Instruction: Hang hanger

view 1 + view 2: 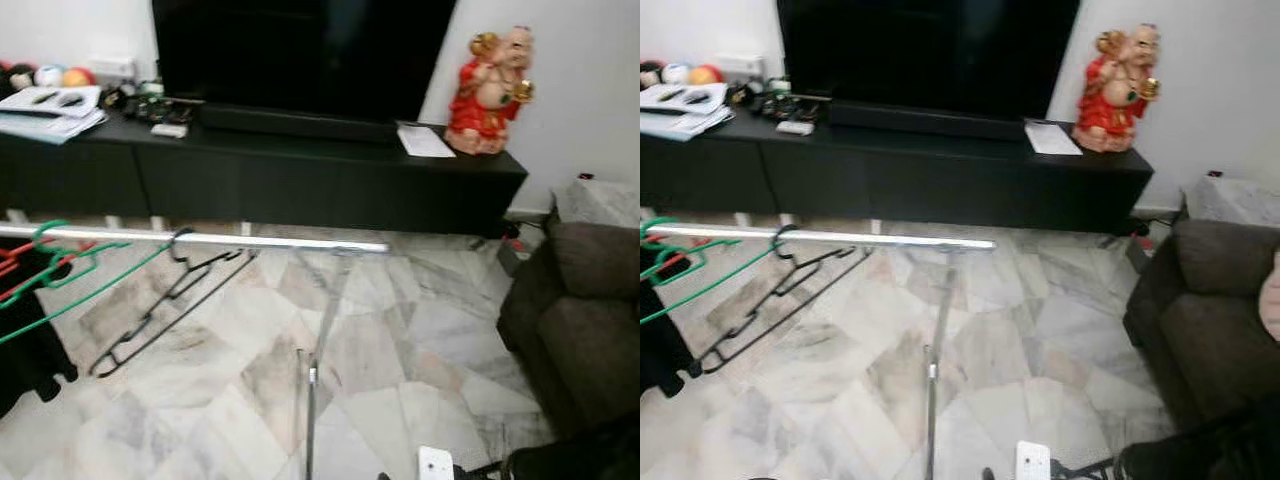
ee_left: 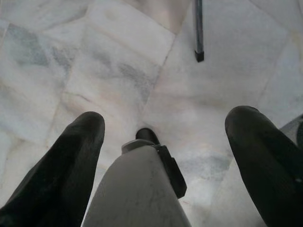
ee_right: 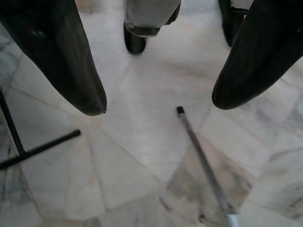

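A black wire hanger [image 1: 165, 300] hangs by its hook from the silver rail [image 1: 250, 241] of a clothes rack, near the rail's middle. A green hanger [image 1: 60, 270] and a red one with dark clothing [image 1: 30, 345] hang further left on the same rail. My left gripper [image 2: 165, 125] hangs low over the marble floor, open, nothing between its fingers. My right gripper [image 3: 158, 101] is also open and empty above the floor, near the rack's foot bar [image 3: 203, 163].
The rack's upright pole [image 1: 312, 400] stands in front of me. Behind it runs a long black TV console [image 1: 300, 170] with a television, papers and a red figurine [image 1: 490, 95]. A dark sofa [image 1: 570, 320] sits at the right. A white part of my own body shows above the floor.
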Controlling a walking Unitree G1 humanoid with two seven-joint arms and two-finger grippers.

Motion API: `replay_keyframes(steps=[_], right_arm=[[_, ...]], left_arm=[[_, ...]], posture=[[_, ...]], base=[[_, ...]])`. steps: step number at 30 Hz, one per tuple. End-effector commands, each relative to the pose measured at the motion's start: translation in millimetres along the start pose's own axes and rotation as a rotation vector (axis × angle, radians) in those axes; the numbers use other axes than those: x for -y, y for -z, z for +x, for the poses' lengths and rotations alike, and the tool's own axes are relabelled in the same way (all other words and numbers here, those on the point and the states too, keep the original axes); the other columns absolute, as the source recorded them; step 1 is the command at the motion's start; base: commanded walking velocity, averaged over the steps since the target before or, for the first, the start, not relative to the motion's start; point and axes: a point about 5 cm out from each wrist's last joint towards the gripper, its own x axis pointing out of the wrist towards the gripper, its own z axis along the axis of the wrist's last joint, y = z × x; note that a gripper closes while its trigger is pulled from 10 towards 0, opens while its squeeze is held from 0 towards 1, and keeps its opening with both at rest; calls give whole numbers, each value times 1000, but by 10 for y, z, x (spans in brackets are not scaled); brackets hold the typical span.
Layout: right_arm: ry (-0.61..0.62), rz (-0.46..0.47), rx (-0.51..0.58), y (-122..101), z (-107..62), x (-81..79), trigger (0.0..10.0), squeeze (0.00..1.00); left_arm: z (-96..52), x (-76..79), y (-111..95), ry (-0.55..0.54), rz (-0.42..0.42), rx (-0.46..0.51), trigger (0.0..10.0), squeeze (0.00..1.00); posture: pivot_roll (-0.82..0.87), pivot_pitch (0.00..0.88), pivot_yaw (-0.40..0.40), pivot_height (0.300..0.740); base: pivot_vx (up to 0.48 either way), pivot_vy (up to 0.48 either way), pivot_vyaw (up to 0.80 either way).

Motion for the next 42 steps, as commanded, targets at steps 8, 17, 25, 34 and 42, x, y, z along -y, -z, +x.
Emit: replay_keyframes(steps=[8,17,25,34,42], right_arm=[[20,17,-5,-6,0,40,10000,0],[17,15,-11,-7,2,38,10000,0],[18,16,-12,-10,3,37,10000,0],[17,16,-12,-12,4,36,10000,0],[16,19,-12,-11,5,30,10000,0]], left_arm=[[-196,422,370,100,-69,-167,10000,0],[-187,395,369,98,-35,-165,10000,0],[-186,382,374,95,-56,-171,10000,0],[-184,377,374,96,-56,-171,10000,0],[-183,373,375,95,-58,-172,10000,0]], posture=[[-11,87,-63,740],[-11,92,-63,740],[-10,94,-63,740],[-9,95,-63,740],[-11,96,-60,740]], base=[[0,0,-547],[0,-107,-781],[0,-72,-781],[0,0,-781],[0,0,-781]])
